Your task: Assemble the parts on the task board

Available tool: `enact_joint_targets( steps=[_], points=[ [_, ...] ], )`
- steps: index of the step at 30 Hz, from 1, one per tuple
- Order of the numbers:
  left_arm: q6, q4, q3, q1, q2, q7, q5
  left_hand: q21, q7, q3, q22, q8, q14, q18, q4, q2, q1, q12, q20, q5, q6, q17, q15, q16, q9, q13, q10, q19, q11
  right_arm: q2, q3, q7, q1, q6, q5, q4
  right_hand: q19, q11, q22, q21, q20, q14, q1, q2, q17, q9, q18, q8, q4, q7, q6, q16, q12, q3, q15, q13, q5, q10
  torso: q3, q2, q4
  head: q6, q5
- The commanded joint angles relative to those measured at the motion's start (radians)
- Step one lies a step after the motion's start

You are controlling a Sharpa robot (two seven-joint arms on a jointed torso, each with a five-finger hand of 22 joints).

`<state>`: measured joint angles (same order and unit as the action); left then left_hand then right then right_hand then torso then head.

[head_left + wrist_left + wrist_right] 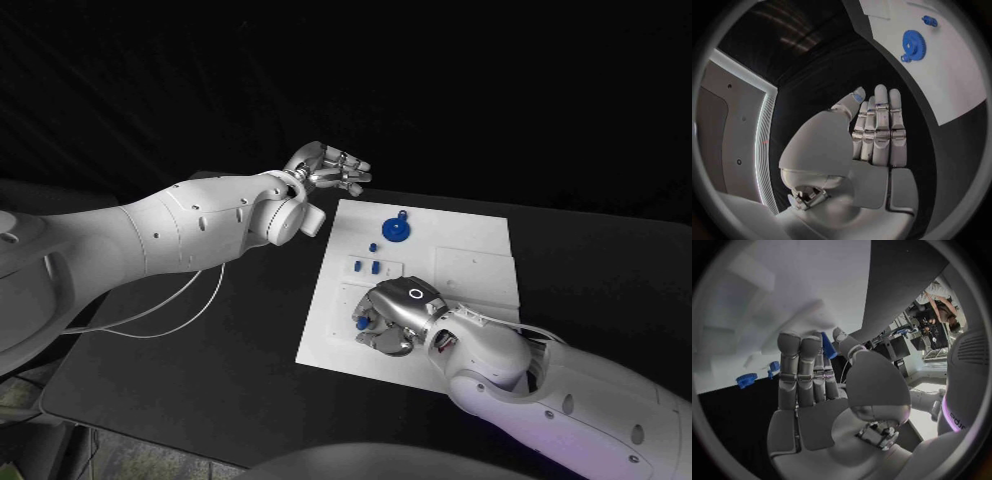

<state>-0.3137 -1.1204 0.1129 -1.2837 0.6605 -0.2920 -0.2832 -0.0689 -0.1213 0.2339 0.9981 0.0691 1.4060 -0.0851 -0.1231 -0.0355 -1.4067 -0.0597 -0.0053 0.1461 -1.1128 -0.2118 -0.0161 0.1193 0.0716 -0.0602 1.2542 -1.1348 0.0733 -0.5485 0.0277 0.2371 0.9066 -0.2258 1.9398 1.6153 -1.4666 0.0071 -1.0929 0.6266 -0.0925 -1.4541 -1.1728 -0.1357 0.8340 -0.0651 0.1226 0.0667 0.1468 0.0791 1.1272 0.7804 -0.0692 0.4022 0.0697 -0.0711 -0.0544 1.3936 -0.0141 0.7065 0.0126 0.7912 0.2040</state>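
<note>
1. Nearest the robot, the right robot hand [392, 318] lies low over the near part of the task board [476, 270], knuckles up and fingers curled down toward the plate.
2. In the right wrist view, a small blue part [827, 345] sits pinched between the thumb and the fingertips [811, 346] of the right robot hand [820, 390]. In the head view a bit of blue [361, 323] shows at the edge of that hand, just above the board surface.
3. The task board is a white plate lying flat in the middle of the black counter [216, 370], its long side running away from the robot.
4. A little farther along the board, just beyond the right robot hand, two small blue pegs [371, 266] stand close together near the board's left edge.
5. Farther still, a blue gear [394, 233] lies on the board, with a smaller blue piece [402, 214] just beyond it. The left wrist view shows the same gear [913, 44] and small piece [929, 20] on the white plate [961, 75].
6. Farthest away, the left robot hand [329, 170] hangs above the counter just off the far left corner of the board, touching nothing. In the left wrist view, the left robot hand [870, 140] holds nothing, its fingers [881, 125] straight and side by side, with the thumb set apart.
</note>
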Motion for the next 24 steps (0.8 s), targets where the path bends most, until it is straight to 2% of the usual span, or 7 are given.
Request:
enact_joint_targets(
  steps=[1, 6, 12, 16, 18, 20, 24],
  points=[
    [0.015, -0.001, -0.001, 0.0, -0.001, -0.005, 0.005, 0.001, 0.001, -0.007, 0.001, -0.006, 0.006, 0.015, 0.001, 0.013, 0.001, 0.0, -0.001, -0.004, -0.006, -0.002, 0.002, 0.0, -0.001, 0.001, -0.002, -0.004, 0.0, -0.001, -0.002, 0.006, -0.003, -0.002, -0.011, -0.002, -0.047, 0.001, 0.003, 0.003, -0.003, -0.002, -0.005, -0.012, -0.002, 0.002, -0.001, -0.006, 0.0, -0.003, -0.027, 0.002, 0.002, -0.009, 0.002, 0.001, 0.004, -0.008, 0.0, 0.0, 0.0005, -0.001, -0.002],
    [0.016, -0.001, -0.001, 0.0, 0.0, -0.003, 0.005, 0.001, 0.001, -0.007, -0.002, -0.005, 0.006, 0.015, 0.002, 0.014, 0.002, 0.0, 0.0, -0.006, -0.006, -0.002, 0.002, 0.0, -0.001, 0.001, -0.003, -0.004, 0.0, -0.002, -0.002, 0.009, -0.003, -0.029, -0.018, 0.0, -0.047, -0.001, 0.006, 0.003, -0.004, -0.002, -0.008, -0.021, -0.003, 0.003, 0.001, -0.005, -0.005, -0.014, -0.1, 0.003, 0.001, -0.019, 0.004, 0.0, 0.004, -0.008, 0.0001, 0.0, 0.0012, -0.002, -0.004],
    [0.018, -0.001, -0.001, 0.0, 0.0, -0.003, 0.005, 0.001, 0.001, -0.007, -0.002, -0.005, 0.006, 0.015, 0.002, 0.014, 0.002, 0.0, 0.0, -0.006, -0.006, -0.002, 0.002, 0.0, -0.001, 0.001, -0.003, -0.004, 0.0, -0.008, -0.002, 0.013, -0.003, -0.07, -0.027, 0.011, -0.047, -0.005, 0.008, 0.008, -0.006, -0.003, -0.022, -0.031, -0.003, 0.002, 0.003, -0.005, -0.018, -0.025, -0.148, 0.004, 0.0, -0.027, 0.006, -0.001, 0.004, -0.002, 0.0006, 0.0, 0.0011, -0.003, -0.005],
    [0.019, -0.001, -0.001, 0.0, 0.0, -0.003, 0.005, 0.001, 0.001, -0.007, -0.002, -0.005, 0.006, 0.015, 0.002, 0.014, 0.002, 0.0, 0.0, -0.006, -0.006, -0.002, 0.002, 0.0, -0.001, 0.001, -0.003, -0.004, 0.0, -0.019, -0.002, 0.025, -0.003, -0.096, -0.037, 0.027, -0.047, -0.008, 0.01, 0.016, -0.007, -0.003, -0.036, -0.045, -0.004, 0.005, 0.004, -0.007, -0.041, -0.032, -0.217, 0.007, -0.001, -0.041, 0.008, -0.004, 0.002, 0.007, 0.0009, 0.0, 0.0008, -0.006, -0.009],
    [0.018, 0.0, -0.001, 0.0, 0.0, -0.003, 0.005, 0.001, 0.001, -0.008, -0.004, -0.005, 0.006, 0.015, 0.002, 0.013, 0.002, 0.0, 0.0, -0.009, -0.005, -0.002, 0.002, 0.0, -0.001, 0.001, -0.003, -0.004, 0.0, -0.027, -0.001, 0.031, -0.003, -0.104, -0.043, 0.038, -0.047, -0.009, 0.012, 0.018, -0.008, -0.003, -0.045, -0.05, -0.004, 0.005, 0.004, -0.007, -0.052, -0.035, -0.225, 0.009, 0.0, -0.048, 0.009, -0.006, 0.0, 0.01, 0.0008, -0.001, 0.0005, -0.009, -0.011],
    [0.018, 0.0, -0.001, 0.0, 0.001, -0.002, 0.005, 0.001, 0.001, -0.008, -0.004, -0.005, 0.006, 0.015, 0.002, 0.013, 0.002, 0.0, 0.0, -0.009, -0.005, -0.002, 0.002, 0.0, -0.001, 0.001, -0.003, -0.004, 0.0, -0.038, 0.001, 0.035, -0.002, -0.109, -0.052, 0.049, -0.046, -0.01, 0.014, 0.02, -0.008, -0.002, -0.049, -0.055, -0.005, 0.005, 0.003, -0.007, -0.061, -0.035, -0.225, 0.01, -0.001, -0.056, 0.009, -0.009, -0.001, 0.013, 0.0005, -0.001, 0.0004, -0.01, -0.013],
    [0.018, 0.001, -0.001, 0.0, 0.002, -0.002, 0.005, 0.001, 0.001, -0.008, -0.004, -0.005, 0.006, 0.015, 0.002, 0.013, 0.002, 0.0, 0.0, -0.009, -0.005, -0.002, 0.002, 0.0, -0.001, 0.001, -0.003, -0.004, 0.0, -0.068, 0.015, 0.034, 0.002, -0.113, -0.089, 0.079, -0.046, -0.011, 0.017, 0.023, -0.008, -0.002, -0.057, -0.056, -0.007, 0.005, 0.004, -0.007, -0.077, -0.033, -0.234, 0.012, -0.002, -0.087, 0.01, -0.017, -0.006, 0.019, -0.0002, -0.001, 0.0, -0.016, -0.02]
  ],
)
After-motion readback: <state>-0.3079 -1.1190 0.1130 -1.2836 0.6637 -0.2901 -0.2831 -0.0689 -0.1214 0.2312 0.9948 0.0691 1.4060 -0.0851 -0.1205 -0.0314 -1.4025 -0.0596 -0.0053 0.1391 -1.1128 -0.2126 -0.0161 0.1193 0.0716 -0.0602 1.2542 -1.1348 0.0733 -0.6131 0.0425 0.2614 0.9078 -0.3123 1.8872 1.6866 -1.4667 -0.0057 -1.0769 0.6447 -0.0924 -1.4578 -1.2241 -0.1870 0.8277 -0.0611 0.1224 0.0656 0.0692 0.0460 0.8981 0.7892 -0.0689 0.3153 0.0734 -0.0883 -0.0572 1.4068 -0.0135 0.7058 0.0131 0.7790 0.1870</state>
